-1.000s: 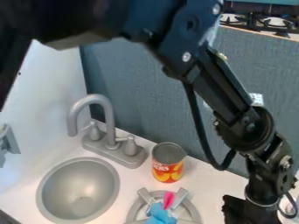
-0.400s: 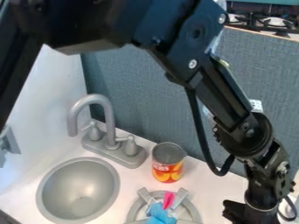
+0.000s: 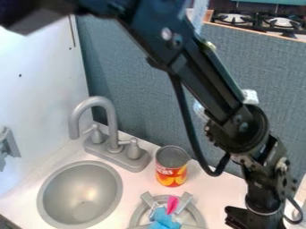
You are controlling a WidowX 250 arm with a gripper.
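The faucet (image 3: 103,117) and the sink bowl (image 3: 80,194) are finished in smooth, matt grey, as if moulded in plastic. A metallic grey interior is shown by the can (image 3: 172,172), whose printed wrap looks glossy. The worktop (image 3: 214,185) is smooth and white; the divider (image 3: 143,80) is covered in rough, cloth-like blue-grey material.

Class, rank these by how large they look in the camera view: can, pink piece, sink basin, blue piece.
Largest to smallest:
1. Sink basin
2. Can
3. Blue piece
4. Pink piece
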